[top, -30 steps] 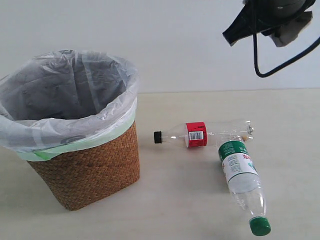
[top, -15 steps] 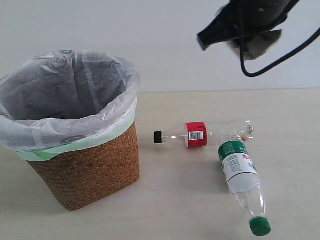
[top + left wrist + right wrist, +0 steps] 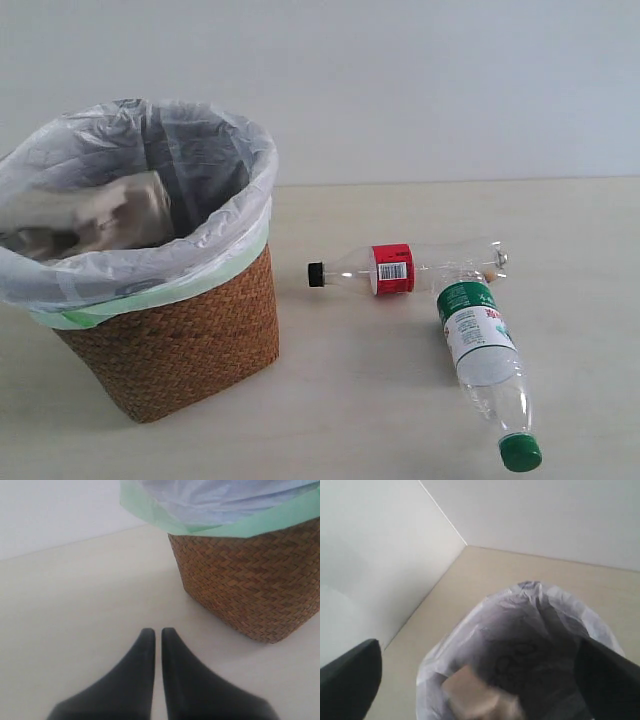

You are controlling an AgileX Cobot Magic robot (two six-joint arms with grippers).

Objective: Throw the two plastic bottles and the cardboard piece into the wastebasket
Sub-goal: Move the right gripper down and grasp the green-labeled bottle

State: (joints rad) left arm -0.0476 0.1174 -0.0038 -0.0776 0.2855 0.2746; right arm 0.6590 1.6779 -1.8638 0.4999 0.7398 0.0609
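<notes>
From the side, the cardboard piece (image 3: 120,212) lies inside the wastebasket (image 3: 180,330). Both bottles rest on the table (image 3: 350,400) to its right, the red-label bottle (image 3: 400,268) seeming to touch the green-cap bottle (image 3: 480,355). The left wrist camera shows the left gripper (image 3: 156,631) low beside the wastebasket, jaws pressed together, empty. The right wrist camera shows the right gripper (image 3: 477,647) spread wide above the wastebasket's mouth, holding nothing, the cardboard a beige blur below. I'd say the cardboard is done; next comes reaching for a bottle
</notes>
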